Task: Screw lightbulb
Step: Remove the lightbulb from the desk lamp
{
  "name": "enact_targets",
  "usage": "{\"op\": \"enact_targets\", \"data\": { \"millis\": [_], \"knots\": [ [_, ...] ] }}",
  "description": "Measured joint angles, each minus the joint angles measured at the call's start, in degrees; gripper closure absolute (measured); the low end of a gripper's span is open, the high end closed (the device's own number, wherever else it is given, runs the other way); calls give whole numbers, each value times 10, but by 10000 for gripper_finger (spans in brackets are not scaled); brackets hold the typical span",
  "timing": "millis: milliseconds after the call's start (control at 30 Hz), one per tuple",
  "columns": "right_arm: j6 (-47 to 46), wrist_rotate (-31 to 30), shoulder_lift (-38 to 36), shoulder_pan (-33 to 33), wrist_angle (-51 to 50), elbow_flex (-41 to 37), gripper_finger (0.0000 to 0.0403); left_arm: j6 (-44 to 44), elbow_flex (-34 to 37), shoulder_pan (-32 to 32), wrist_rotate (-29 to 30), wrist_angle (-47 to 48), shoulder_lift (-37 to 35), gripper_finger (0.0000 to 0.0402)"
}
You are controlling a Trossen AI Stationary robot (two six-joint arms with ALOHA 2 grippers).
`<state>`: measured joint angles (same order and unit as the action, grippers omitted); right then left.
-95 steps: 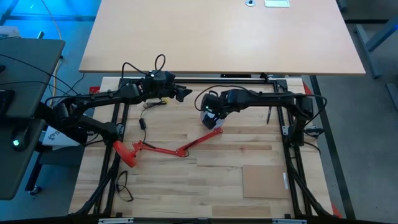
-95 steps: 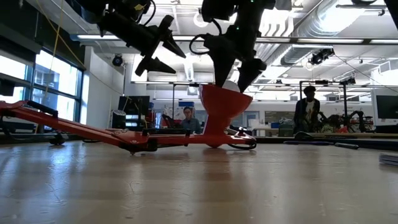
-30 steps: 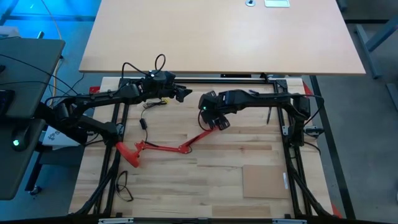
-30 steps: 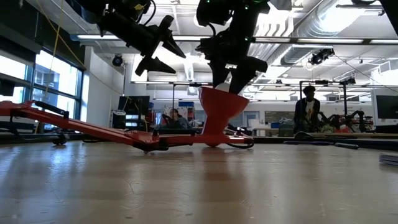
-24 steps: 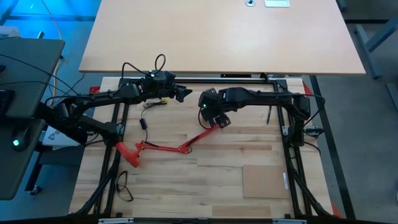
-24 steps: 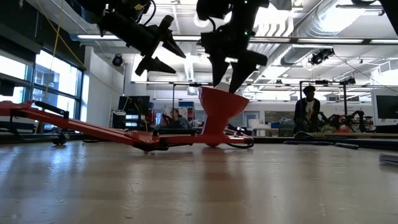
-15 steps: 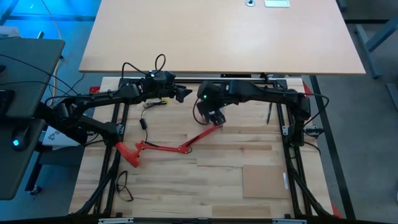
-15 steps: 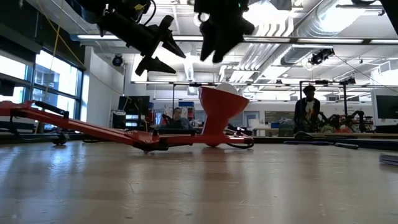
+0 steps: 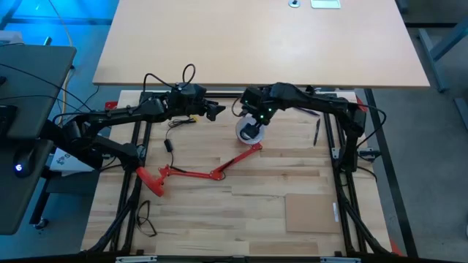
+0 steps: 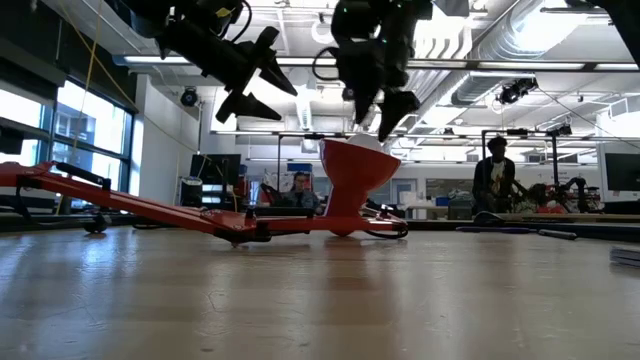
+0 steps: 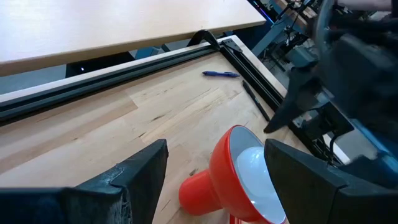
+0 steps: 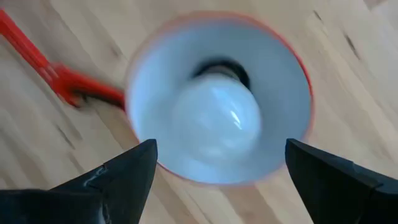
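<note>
White pear-shaped lightbulb point(image 12: 216, 118) sat in the red lamp shade point(image 12: 298, 74).
I saw the right gripper point(image 10: 378, 112) hovering above it, fingers spread, empty; left gripper point(image 10: 262, 72) open too.

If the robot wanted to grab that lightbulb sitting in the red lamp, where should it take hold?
Probably by the bulb's round glass dome, from straight above. The lightbulb sits base-down in the upturned red lamp shade, whose wall rings it, so only the top is free. The right gripper hovers above, open.
</note>
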<state>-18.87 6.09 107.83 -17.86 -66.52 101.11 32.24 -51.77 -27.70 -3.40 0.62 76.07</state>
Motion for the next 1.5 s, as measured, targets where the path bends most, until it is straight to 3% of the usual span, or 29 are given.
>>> {"op": "enact_targets", "data": {
  "millis": [133,300,633,800,1100,1500],
  "knots": [
    [42,-5,0,-2,-4,-6,59,-14,0,0,0,0,0,140],
    [19,-57,0,4,16,1,59,-14,0,0,0,0,0,140],
    [-15,-61,0,45,26,1,59,-14,0,0,0,0,0,140],
    [7,-145,1,61,21,1,59,-14,0,0,0,0,0,140],
    [-57,-110,2,42,35,-43,59,-10,0,0,0,0,0,140],
    [-62,-99,3,37,95,-73,59,-10,0,0,0,0,0,140]
  ]
}}
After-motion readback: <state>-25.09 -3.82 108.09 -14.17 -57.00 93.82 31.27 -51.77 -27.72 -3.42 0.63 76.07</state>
